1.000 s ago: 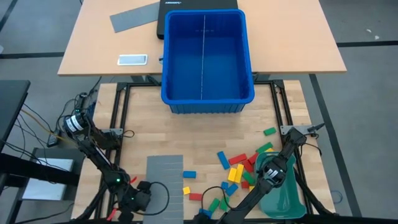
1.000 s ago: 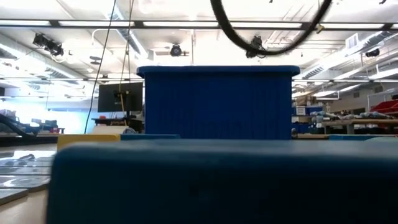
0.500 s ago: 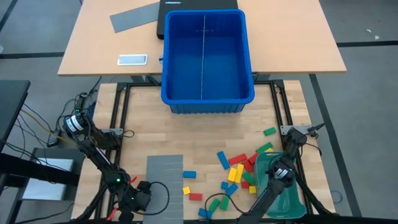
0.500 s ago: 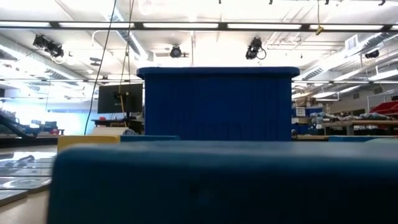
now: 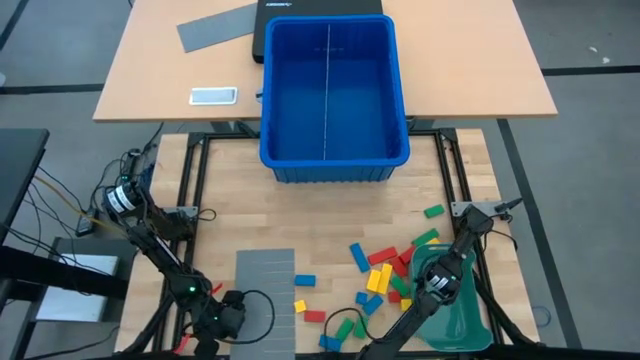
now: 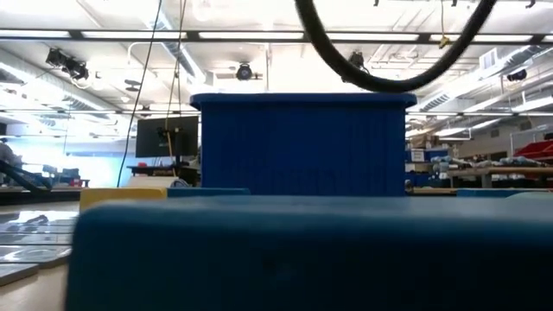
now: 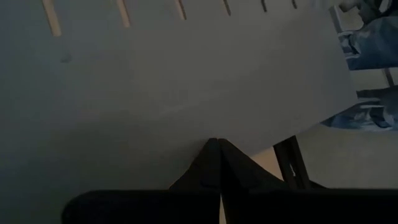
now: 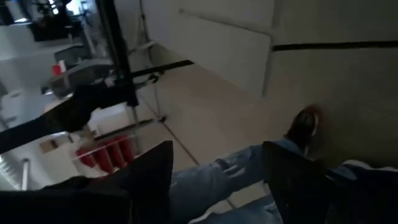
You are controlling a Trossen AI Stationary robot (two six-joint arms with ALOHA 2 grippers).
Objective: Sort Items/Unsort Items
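Observation:
The items [image 5: 385,275], small red, yellow, green and blue blocks, lie scattered on the wooden table right of centre, and one blue block [image 6: 302,250] fills the foreground of the low view. My left gripper [image 7: 214,146] is shut at the near left of the table [image 5: 236,317], its tips at an edge of the grey slotted sheet [image 5: 266,285]. My right gripper [image 8: 217,149] is open and holds nothing. It points past the table's near edge at the floor, and its forearm [image 5: 410,315] crosses above the near blocks. My left gripper has its shut fingertips [image 7: 214,149] at the edge of the grey slotted sheet [image 7: 186,134], which lies flat on the table. Whether they touch the sheet I cannot tell.
A large blue bin [image 5: 333,95] stands at the table's far edge. A teal tray [image 5: 460,315] lies near right under my right arm. A cable loop [image 6: 389,82] hangs into the low view. A person's legs [image 8: 249,168] show beyond the table.
My right arm has swung its forearm toward the table's right edge and then back toward the left. The cable loop left the low view and came back. The blocks, sheet and left arm have kept still.

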